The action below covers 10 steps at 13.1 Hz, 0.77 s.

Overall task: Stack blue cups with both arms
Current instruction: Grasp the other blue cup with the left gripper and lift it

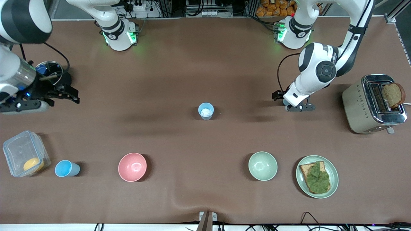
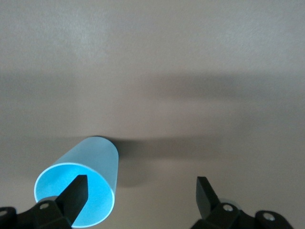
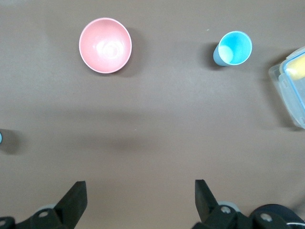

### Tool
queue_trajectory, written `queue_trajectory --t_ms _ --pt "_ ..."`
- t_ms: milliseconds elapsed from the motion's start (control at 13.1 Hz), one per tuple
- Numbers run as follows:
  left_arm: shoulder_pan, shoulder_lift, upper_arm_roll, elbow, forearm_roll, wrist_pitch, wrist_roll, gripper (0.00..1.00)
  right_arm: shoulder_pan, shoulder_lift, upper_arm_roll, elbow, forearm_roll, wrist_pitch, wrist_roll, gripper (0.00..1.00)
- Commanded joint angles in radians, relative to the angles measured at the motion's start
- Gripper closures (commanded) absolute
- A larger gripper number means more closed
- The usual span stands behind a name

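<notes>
Cups [image 1: 205,111] [image 1: 66,168]: light, rigid, slick plastic; pinch across the rim. Left end effector [image 1: 297,107] and right end effector [image 1: 64,93] both released, empty.

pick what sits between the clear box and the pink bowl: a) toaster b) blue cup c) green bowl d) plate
b: a blue cup stands between the clear box and the pink bowl, in the row near the front camera.

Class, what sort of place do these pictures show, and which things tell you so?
Probably a robotics lab staged as a kitchen: two arms with lit bases on a cloth-covered table, a toaster, and cables along the edge.
</notes>
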Motion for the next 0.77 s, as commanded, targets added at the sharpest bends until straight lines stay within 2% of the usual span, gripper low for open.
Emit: queue_trajectory --t_ms 0,306,536,612,689 --pt "0.010 -0.040 -0.010 -0.056 -0.021 0.022 0.008 0.00 -0.012 -0.040 0.002 0.025 -0.026 -0.087 0.005 0.00" --pt "0.013 -0.037 -0.010 -0.121 -0.016 0.092 0.009 0.00 -0.010 -0.013 -0.003 0.062 -0.024 -0.107 0.010 0.00" --pt "0.014 -0.031 -0.009 -0.127 -0.012 0.105 0.011 0.00 -0.013 -0.014 -0.001 0.064 -0.024 -0.128 0.010 0.00" --pt "0.016 -0.031 -0.009 -0.131 -0.010 0.105 0.014 0.08 -0.016 -0.011 -0.001 0.064 -0.023 -0.130 0.010 0.00" --pt "0.025 -0.031 -0.009 -0.136 -0.010 0.105 0.027 0.31 -0.018 -0.011 -0.003 0.064 -0.020 -0.130 0.011 0.00"
